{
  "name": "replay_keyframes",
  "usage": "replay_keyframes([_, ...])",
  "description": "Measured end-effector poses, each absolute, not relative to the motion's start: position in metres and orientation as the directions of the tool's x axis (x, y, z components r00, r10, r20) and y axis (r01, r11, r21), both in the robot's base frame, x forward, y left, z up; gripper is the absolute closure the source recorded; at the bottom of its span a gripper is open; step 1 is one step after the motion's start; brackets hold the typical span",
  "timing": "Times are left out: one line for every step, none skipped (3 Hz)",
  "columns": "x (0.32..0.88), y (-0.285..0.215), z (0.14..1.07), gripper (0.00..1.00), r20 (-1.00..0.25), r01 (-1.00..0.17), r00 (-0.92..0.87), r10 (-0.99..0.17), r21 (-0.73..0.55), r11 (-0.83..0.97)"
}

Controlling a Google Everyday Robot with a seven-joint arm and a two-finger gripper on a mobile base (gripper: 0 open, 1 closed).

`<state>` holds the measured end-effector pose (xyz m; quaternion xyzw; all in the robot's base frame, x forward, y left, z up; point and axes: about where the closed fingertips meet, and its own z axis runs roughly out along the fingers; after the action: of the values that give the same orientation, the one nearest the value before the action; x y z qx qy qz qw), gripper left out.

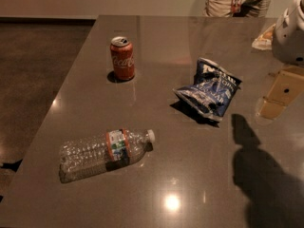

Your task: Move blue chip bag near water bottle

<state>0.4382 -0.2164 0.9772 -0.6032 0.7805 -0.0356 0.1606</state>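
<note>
Blue chip bag (pixel 209 93) lies crumpled right of the middle of the desk (pixel 190 175), well apart from the water bottle (pixel 104 148), which lies on its side near the left edge. Bare desk runs between them. My tool (pixel 279 95) hangs at the right, near the bag but apart from it; it stands wide open. A red can (pixel 122 58) stands upright farther back.

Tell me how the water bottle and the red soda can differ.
The water bottle lies on its side; the red soda can stands upright. The bottle is clear, crinkled plastic with a white cap; the can is opaque red. The bottle is in the near part of the table, the can farther back. Both sit left of the blue chip bag, apart from the gripper at the right edge.
</note>
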Motion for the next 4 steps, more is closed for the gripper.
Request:
replay_keyframes([0.438, -0.216, 0.978, 0.00, -0.208, -0.930, -0.220, -0.953, -0.251, 0.270])
replay_keyframes([0.448, -0.212, 0.974, 0.00, -0.211, -0.940, -0.185, -0.960, -0.247, 0.235])
replay_keyframes([0.466, -0.202, 0.964, 0.00, -0.208, -0.960, -0.121, -0.971, -0.225, 0.168])
replay_keyframes([0.485, -0.188, 0.946, 0.00, -0.199, -0.978, -0.049, -0.979, -0.189, 0.087])
